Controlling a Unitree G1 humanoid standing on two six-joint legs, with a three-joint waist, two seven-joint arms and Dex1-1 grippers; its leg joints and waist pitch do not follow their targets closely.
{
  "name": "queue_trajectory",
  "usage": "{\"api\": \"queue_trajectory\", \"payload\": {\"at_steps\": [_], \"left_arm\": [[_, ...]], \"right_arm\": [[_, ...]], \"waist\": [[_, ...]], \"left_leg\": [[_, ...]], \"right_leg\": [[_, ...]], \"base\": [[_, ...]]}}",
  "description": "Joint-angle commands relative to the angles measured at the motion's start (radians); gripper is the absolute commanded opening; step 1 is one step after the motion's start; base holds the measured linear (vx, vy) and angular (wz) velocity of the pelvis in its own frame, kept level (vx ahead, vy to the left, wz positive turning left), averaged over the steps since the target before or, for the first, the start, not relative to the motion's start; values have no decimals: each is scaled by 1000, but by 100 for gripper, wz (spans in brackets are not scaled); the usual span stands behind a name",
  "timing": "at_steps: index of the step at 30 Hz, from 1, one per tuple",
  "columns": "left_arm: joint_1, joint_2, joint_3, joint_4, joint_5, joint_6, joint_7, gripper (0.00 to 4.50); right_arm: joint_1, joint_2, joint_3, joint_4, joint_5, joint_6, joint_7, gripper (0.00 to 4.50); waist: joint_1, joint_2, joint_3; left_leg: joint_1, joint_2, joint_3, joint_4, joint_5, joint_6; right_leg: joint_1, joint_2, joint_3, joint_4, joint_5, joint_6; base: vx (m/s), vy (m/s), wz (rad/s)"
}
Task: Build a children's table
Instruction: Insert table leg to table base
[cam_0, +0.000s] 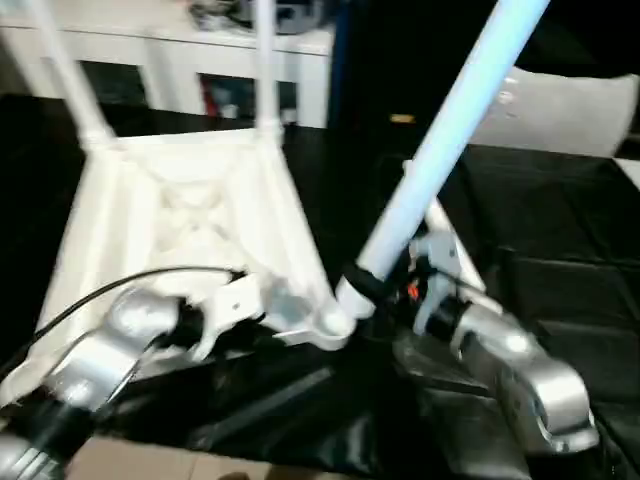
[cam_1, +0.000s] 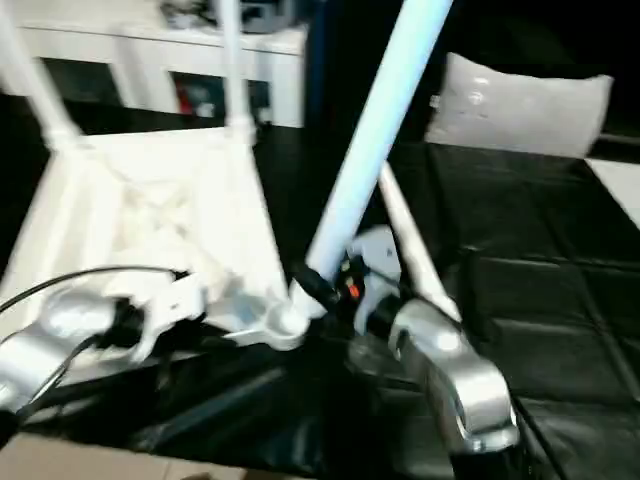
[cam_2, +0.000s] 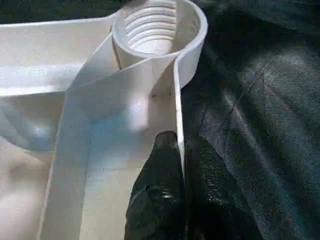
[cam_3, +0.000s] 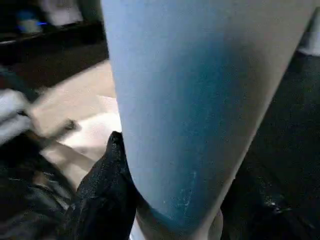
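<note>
Left wrist view shows my left gripper (cam_2: 175, 170) pinched shut on the side wall of the upturned table top (cam_2: 60, 70), just beside the empty threaded corner socket (cam_2: 155, 30). My right gripper (cam_0: 385, 285) clamps the loose leg (cam_0: 450, 140) near its lower end, tilted, its foot just beside that socket. Two legs (cam_0: 265, 70) already stand in the far corners. My worry: entered at this slant, the thread could cross or jam, or the top could skid on the black sheet (cam_0: 560, 230).

place: home room | evidence: white cabinet (cam_0: 170, 60) with glass doors, pillow (cam_1: 520, 105)
</note>
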Motion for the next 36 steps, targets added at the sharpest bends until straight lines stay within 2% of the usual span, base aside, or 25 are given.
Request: {"api": "queue_trajectory", "payload": {"at_steps": [1,4,5,8,10,12,13,14,16,17,18,20,21,23,29,36], "left_arm": [[-39,-58,-37,22,-15,-106,-42,0],[-65,-81,-37,87,6,-154,-34,0],[-66,-80,-33,97,8,-161,-33,0],[-70,-80,-20,131,19,-188,-46,0],[-54,-64,2,117,7,-120,-45,0],[-42,-55,9,96,-6,-79,-53,0],[-27,-50,18,79,-19,-51,-57,0],[-16,-48,25,68,-27,-51,-58,0],[8,-47,41,46,-40,-56,-42,0],[19,-44,45,36,-49,-64,-48,0],[25,-43,50,32,-55,-58,-52,0],[27,-44,56,33,-53,-52,-51,0],[27,-45,57,34,-51,-53,-51,0],[32,-48,69,28,-39,-50,-46,0],[17,-54,70,23,5,-84,-17,0],[-3,-45,57,32,33,-93,-41,0]], "right_arm": [[-13,-20,18,-43,15,30,34,189],[-17,-36,37,-55,10,57,47,189],[-19,-43,46,-57,7,68,51,189],[-24,-60,67,-57,-5,95,57,189],[-37,-65,79,-27,-25,113,44,189],[-45,-61,80,-9,-32,116,37,189],[-55,-58,84,13,-44,115,34,189],[-62,-57,88,26,-53,110,35,189],[-72,-51,90,45,-56,109,33,189],[-80,-51,94,55,-58,110,33,189],[-89,-51,100,64,-58,116,37,189],[-95,-51,105,71,-59,123,43,189],[-97,-52,107,75,-60,126,46,189],[-103,-59,124,96,-69,130,61,189],[-106,-54,128,128,-58,130,89,189],[-117,-65,148,134,-60,143,122,189]], "waist": [[-4,3,-53],[11,3,-54],[14,5,-54],[14,1,-53],[14,-5,-52],[10,-5,-53],[8,-10,-51],[7,-7,-51],[2,-10,-54],[-5,-9,-54],[-7,-13,-55],[-8,-9,-56],[-9,-13,-56],[-9,-15,-55],[-10,-14,-50],[-10,-15,-50]], "left_leg": [[26,50,-10,-78,-204,-34],[29,51,-9,-78,-217,-37],[27,52,-11,-81,-231,-47],[22,50,-12,-83,-240,-48],[20,50,-13,-83,-242,-48],[17,49,-14,-84,-229,-49],[18,50,-13,-84,-232,-47],[17,50,-14,-84,-230,-48],[15,51,-14,-84,-217,-46],[13,50,-13,-83,-193,-35],[14,49,-11,-82,-189,-31],[13,47,-9,-79,-168,-20],[11,46,-8,-78,-153,-14],[12,46,-7,-78,-153,-9],[16,49,-9,-81,-202,-20],[16,50,-10,-84,-208,-27]], "right_leg": [[17,-74,53,-91,-138,-174],[13,-80,54,-95,-175,-158],[13,-82,53,-96,-206,-151],[14,-84,53,-99,-250,-135],[12,-86,53,-102,-296,-125],[12,-86,51,-100,-304,-124],[8,-86,51,-103,-314,-124],[8,-87,51,-101,-313,-128],[10,-84,50,-98,-280,-136],[12,-81,50,-94,-226,-144],[11,-79,50,-94,-214,-146],[13,-79,50,-91,-178,-155],[16,-78,50,-89,-157,-158],[16,-79,50,-91,-163,-159],[11,-82,51,-101,-271,-136],[9,-81,51,-100,-269,-136]], "base": [[0,0,0],[0,0,0],[0,0,0],[0,0,0],[0,0,0],[0,0,0],[0,0,0],[0,0,0],[0,0,0],[0,0,0],[0,0,0],[0,0,0],[0,0,0],[0,0,0],[0,0,0],[0,0,0]]}}
